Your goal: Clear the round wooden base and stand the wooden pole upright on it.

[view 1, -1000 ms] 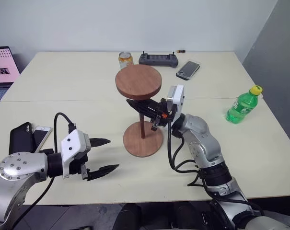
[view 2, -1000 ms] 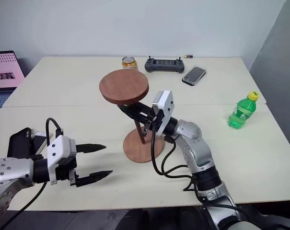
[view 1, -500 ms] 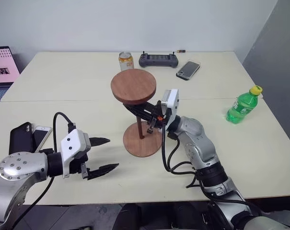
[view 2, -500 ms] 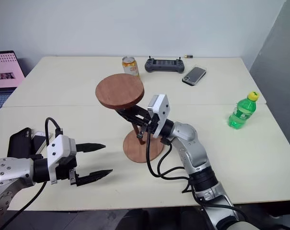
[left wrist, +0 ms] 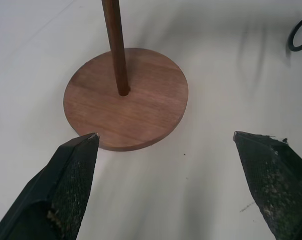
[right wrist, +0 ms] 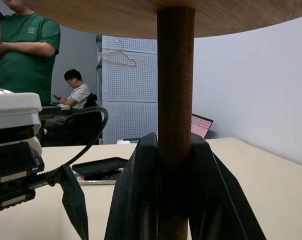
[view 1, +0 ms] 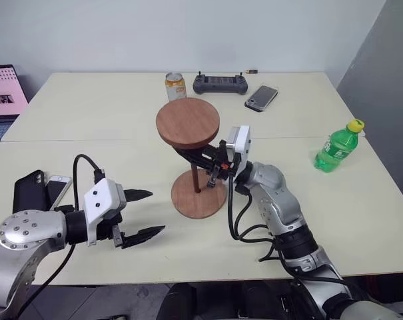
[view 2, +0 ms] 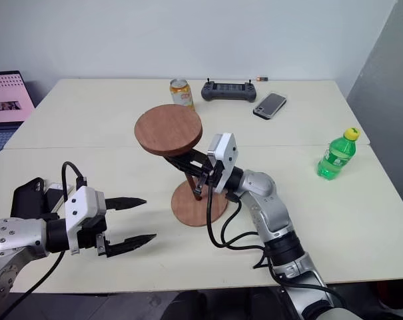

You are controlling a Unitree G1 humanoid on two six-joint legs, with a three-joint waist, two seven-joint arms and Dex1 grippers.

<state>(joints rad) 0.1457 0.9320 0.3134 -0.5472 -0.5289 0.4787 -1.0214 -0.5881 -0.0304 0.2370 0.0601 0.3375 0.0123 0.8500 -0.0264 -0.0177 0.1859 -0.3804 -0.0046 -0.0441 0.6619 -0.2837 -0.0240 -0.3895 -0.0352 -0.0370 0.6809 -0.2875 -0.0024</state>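
Observation:
The round wooden base (view 1: 198, 195) lies flat in the middle of the table, nothing else on it. The wooden pole (view 1: 196, 175) stands on the base's centre (left wrist: 123, 91), leaning a little, with its fixed disc (view 1: 188, 123) on top. My right gripper (view 1: 201, 159) is shut on the pole just under that disc; the right wrist view shows its fingers (right wrist: 136, 195) clamping the rod (right wrist: 175, 100). My left gripper (view 1: 145, 213) hovers open to the left of the base, pointing at it, its fingertips (left wrist: 76, 170) wide apart and empty.
A green bottle (view 1: 338, 145) stands at the right. A can (view 1: 175, 85), a controller (view 1: 220, 83) and a phone (view 1: 262, 97) lie at the back. Two phones (view 1: 38, 190) lie at the left, beyond them a laptop (view 1: 1, 93). People show behind in the right wrist view.
The pole's top disc has shifted slightly to the left and lower with the right gripper still shut on it. The base and the left gripper have not moved.

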